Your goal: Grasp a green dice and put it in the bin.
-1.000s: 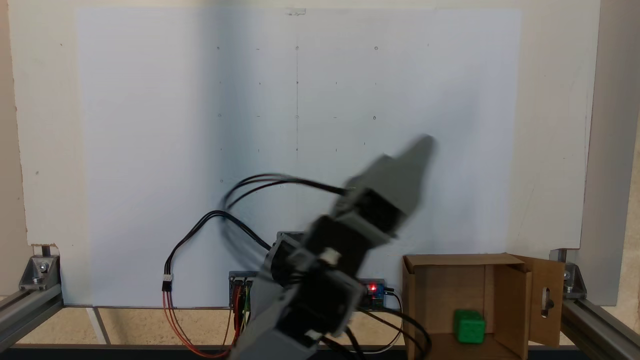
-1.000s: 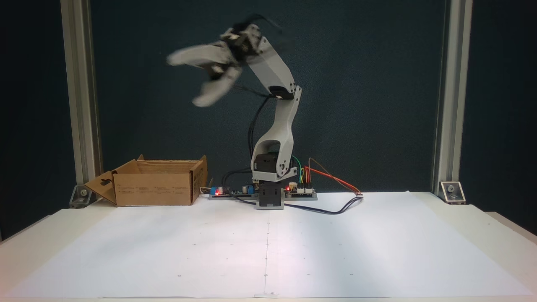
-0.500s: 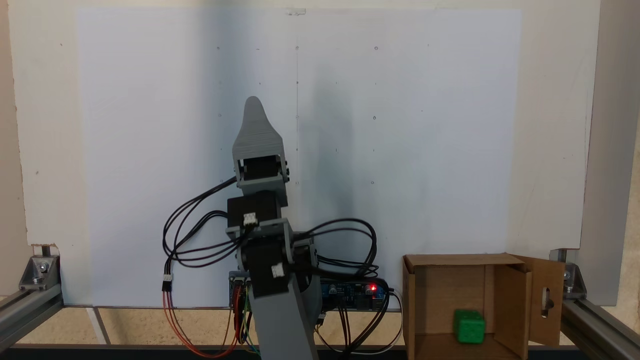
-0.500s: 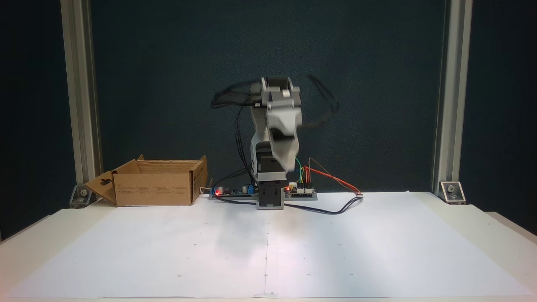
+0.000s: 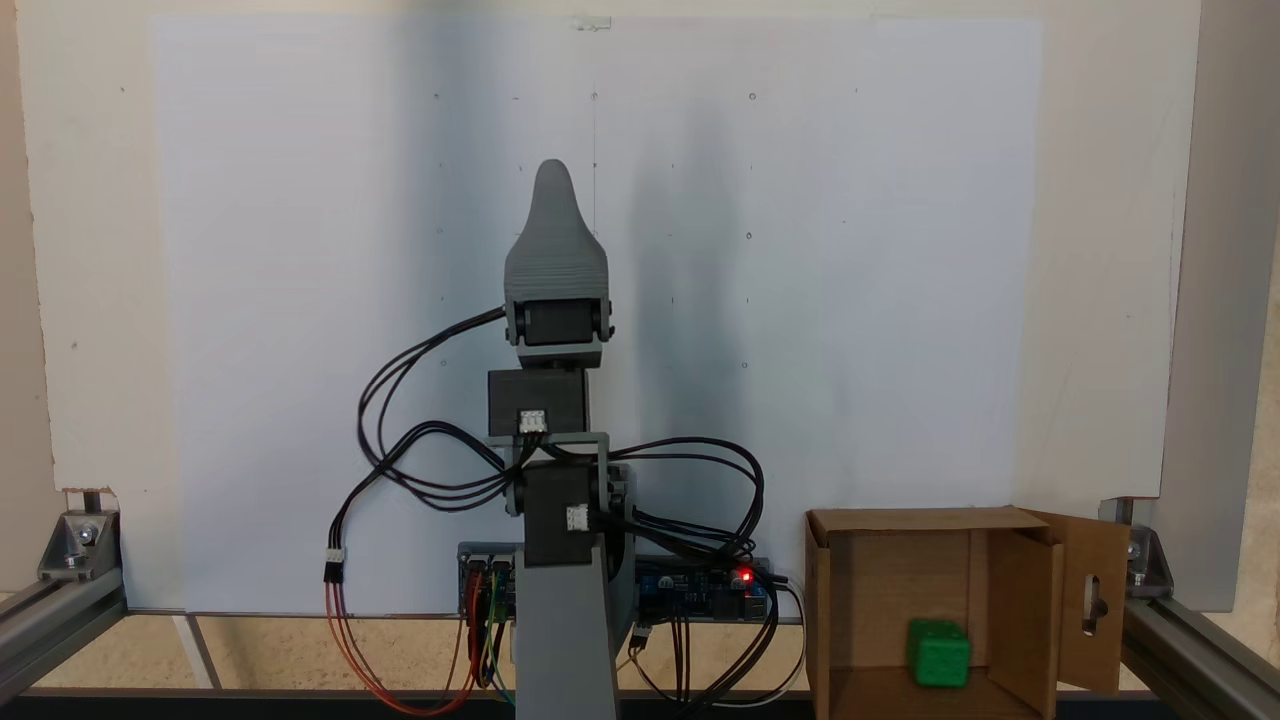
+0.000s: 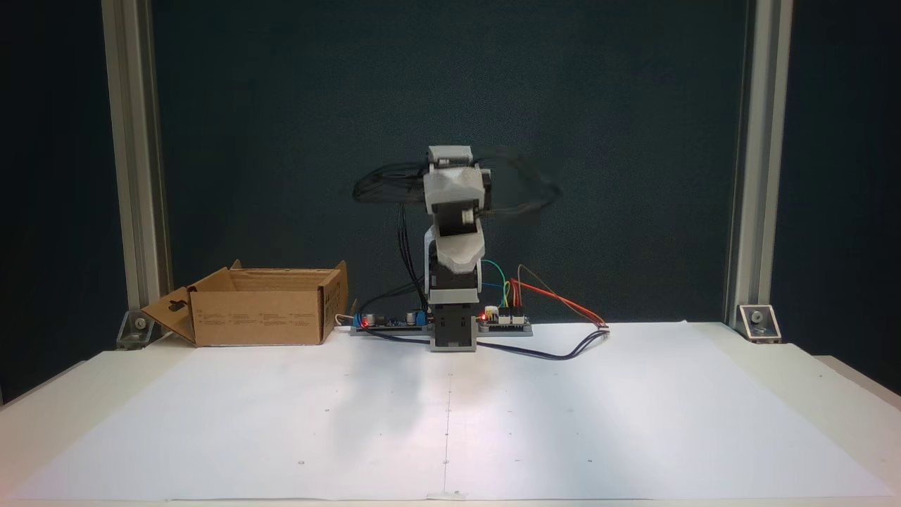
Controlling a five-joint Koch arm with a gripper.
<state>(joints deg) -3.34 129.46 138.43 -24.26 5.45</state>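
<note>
The green dice (image 5: 938, 653) lies on the floor of the bin (image 5: 920, 520), a brown cardboard box with a keyhole-slotted flap. In a fixed view the bin (image 6: 260, 315) stands at the back left of the table, and its walls hide the dice. The grey arm is folded over its base in the middle, well away from the bin. My gripper (image 5: 553, 175) points along the sheet's centre line with one jaw lying over the other. Seen from the front, the gripper (image 6: 458, 262) faces the camera, blurred, and nothing shows in it.
A white paper sheet (image 6: 450, 415) with small marks covers the table. Circuit boards (image 6: 503, 320) with red lights and looping cables (image 5: 420, 470) sit by the arm's base. Aluminium frame posts (image 6: 757, 162) stand at the back corners.
The arm swung away from the bin side to the centre and folded lower over its base. One second ago the gripper stood open; the dice stayed in the bin.
</note>
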